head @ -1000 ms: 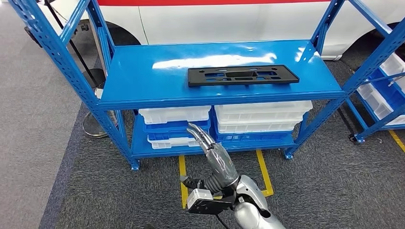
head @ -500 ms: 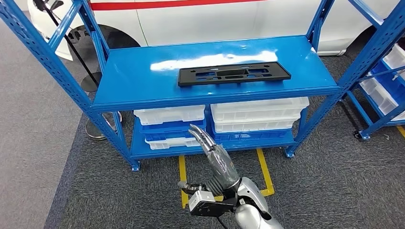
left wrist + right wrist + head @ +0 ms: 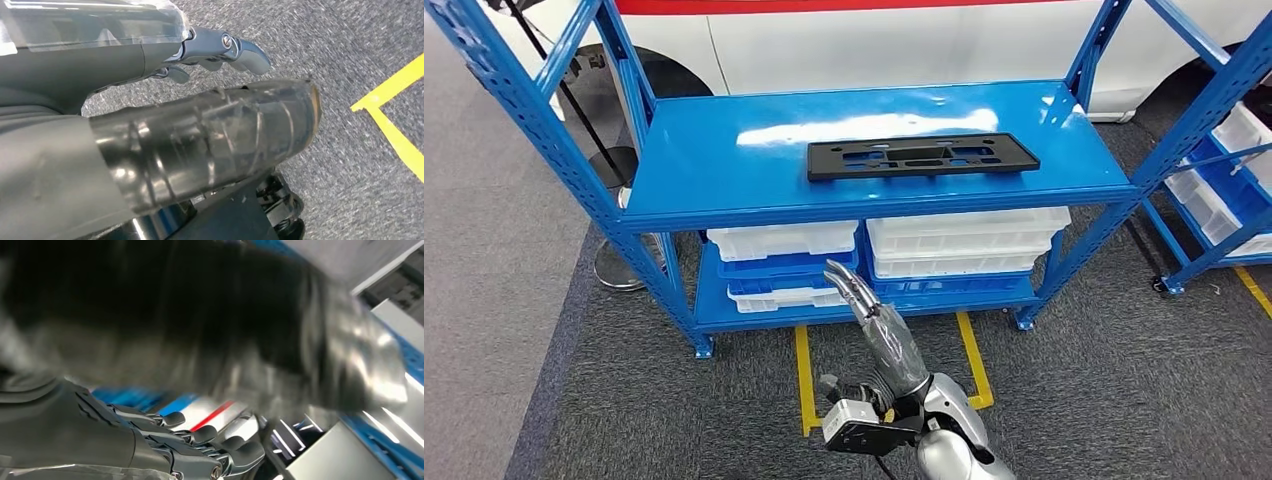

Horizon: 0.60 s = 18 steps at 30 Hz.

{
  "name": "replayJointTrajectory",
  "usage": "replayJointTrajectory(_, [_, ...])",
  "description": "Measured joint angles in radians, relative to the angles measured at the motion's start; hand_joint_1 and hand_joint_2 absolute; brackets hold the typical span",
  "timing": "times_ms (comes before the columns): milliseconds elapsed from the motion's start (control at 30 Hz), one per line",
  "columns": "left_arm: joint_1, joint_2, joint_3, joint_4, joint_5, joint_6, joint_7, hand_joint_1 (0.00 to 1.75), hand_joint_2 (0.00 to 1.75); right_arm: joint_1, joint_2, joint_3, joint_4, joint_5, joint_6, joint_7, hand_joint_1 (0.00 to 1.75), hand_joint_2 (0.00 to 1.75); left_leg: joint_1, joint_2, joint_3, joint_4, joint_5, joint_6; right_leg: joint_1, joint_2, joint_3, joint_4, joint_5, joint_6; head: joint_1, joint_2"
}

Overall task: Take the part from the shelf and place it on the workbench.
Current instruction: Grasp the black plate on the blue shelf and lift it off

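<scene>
While my right hand (image 3: 864, 300) reaches up empty with fingers straight and together, its wrist view blurs; the part (image 3: 922, 157) lies untouched on the shelf (image 3: 724, 170), my left hand (image 3: 165, 125) loosely open

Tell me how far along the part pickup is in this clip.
Nothing is done yet: the black part lies flat on the blue shelf, untouched. In hand: the right hand is raised in front of the shelf, below its top board, holding nothing. The left hand hangs over the floor, also without a load. Left: reaching, grasping, carrying and placing on the workbench.
</scene>
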Motion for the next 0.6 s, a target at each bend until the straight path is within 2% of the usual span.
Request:
replayJointTrajectory(33, [0.000, 0.000, 0.000, 0.000, 0.000, 0.000, 0.001, 0.00, 0.00, 0.002, -0.001, -0.001, 0.000, 0.000, 0.000, 0.000, 0.00, 0.00, 0.000, 0.006, 0.000, 0.002, -0.002, -0.001, -0.002, -0.001, -0.002, 0.000, 0.014, 0.002, 0.000, 0.000])
replayJointTrajectory(67, [0.000, 0.000, 0.000, 0.000, 0.000, 0.000, 0.001, 0.00, 0.00, 0.003, -0.001, -0.002, 0.000, 0.000, 0.000, 0.000, 0.00, 0.00, 0.001, 0.013, 0.001, 0.004, -0.004, -0.003, -0.005, -0.005, 0.016, -0.040, 0.045, 0.003, 0.000, 0.000])
replayJointTrajectory(133, [0.000, 0.000, 0.000, 0.000, 0.000, 0.000, 0.002, 0.00, 0.00, 0.002, -0.001, -0.003, -0.001, 0.002, -0.001, -0.001, 0.00, 0.00, -0.002, 0.027, 0.003, 0.013, -0.013, -0.012, -0.003, -0.036, 0.077, -0.171, 0.106, 0.000, 0.000, 0.000])
replayJointTrajectory(167, [0.000, 0.000, 0.000, 0.000, 0.000, 0.000, 0.002, 0.00, 0.00, 0.002, -0.001, -0.003, -0.001, 0.003, -0.002, -0.001, 0.00, 0.00, -0.004, 0.033, 0.003, 0.018, -0.017, -0.017, 0.000, -0.049, 0.098, -0.218, 0.122, -0.005, 0.000, 0.000])
replayJointTrajectory(200, [0.000, 0.000, 0.000, 0.000, 0.000, 0.000, 0.002, 0.00, 0.00, 0.002, -0.001, -0.003, -0.001, 0.003, -0.002, -0.002, 0.00, 0.00, -0.007, 0.039, 0.003, 0.021, -0.021, -0.023, 0.003, -0.057, 0.107, -0.242, 0.125, -0.012, -0.001, 0.000])
replayJointTrajectory(300, [-0.001, 0.000, 0.000, 0.000, 0.000, 0.000, 0.002, 0.00, 0.00, 0.003, -0.001, -0.004, -0.002, 0.005, -0.003, -0.003, 0.00, 0.00, -0.007, 0.058, 0.005, 0.022, -0.025, -0.037, 0.005, -0.033, 0.103, -0.246, 0.127, -0.030, -0.002, 0.000])
replayJointTrajectory(367, [-0.003, 0.000, -0.001, 0.000, -0.001, 0.000, 0.002, 0.00, 0.00, 0.003, -0.001, -0.005, -0.003, 0.006, -0.004, -0.003, 0.00, 0.00, -0.003, 0.038, -0.002, 0.047, -0.050, -0.047, 0.002, -0.018, 0.104, -0.250, 0.131, -0.041, -0.001, 0.000])
replayJointTrajectory(433, [-0.002, 0.000, -0.001, 0.000, -0.002, 0.000, 0.003, 0.00, 0.00, 0.004, -0.001, -0.005, -0.004, 0.008, -0.005, -0.003, 0.00, 0.00, 0.000, 0.003, -0.049, 0.156, -0.114, -0.054, 0.000, -0.002, 0.104, -0.251, 0.134, -0.049, -0.002, 0.000])
replayJointTrajectory(467, [-0.001, 0.000, -0.001, 0.000, -0.002, 0.000, 0.003, 0.00, 0.00, 0.005, -0.001, -0.005, -0.004, 0.009, -0.006, -0.003, 0.00, 0.00, 0.000, -0.006, -0.081, 0.226, -0.146, -0.055, 0.001, 0.007, 0.104, -0.251, 0.134, -0.051, -0.002, 0.000])
replayJointTrajectory(500, [0.001, 0.000, -0.001, 0.000, -0.002, 0.000, 0.003, 0.00, 0.00, 0.006, -0.001, -0.005, -0.004, 0.009, -0.006, -0.003, 0.00, 0.00, 0.000, -0.010, -0.110, 0.288, -0.166, -0.055, 0.002, 0.017, 0.104, -0.251, 0.135, -0.052, -0.002, 0.000])
replayJointTrajectory(533, [0.002, 0.000, -0.001, 0.000, -0.002, 0.000, 0.003, 0.00, 0.00, 0.007, -0.001, -0.005, -0.004, 0.009, -0.006, -0.003, 0.00, 0.00, 0.000, -0.012, -0.124, 0.315, -0.165, -0.053, 0.004, 0.028, 0.104, -0.250, 0.135, -0.052, -0.002, 0.000])
replayJointTrajectory(567, [0.002, 0.000, -0.002, 0.000, -0.002, 0.000, 0.003, 0.00, 0.00, 0.008, -0.001, -0.005, -0.004, 0.010, -0.006, -0.003, 0.00, 0.00, 0.000, -0.014, -0.119, 0.300, -0.142, -0.049, 0.005, 0.040, 0.105, -0.250, 0.135, -0.052, -0.002, 0.000])
replayJointTrajectory(600, [0.002, 0.000, -0.002, 0.000, -0.002, 0.000, 0.003, 0.00, 0.00, 0.009, -0.001, -0.005, -0.004, 0.010, -0.006, -0.003, 0.00, 0.00, 0.000, -0.021, -0.098, 0.252, -0.106, -0.043, 0.006, 0.053, 0.107, -0.250, 0.135, -0.052, -0.002, 0.000])
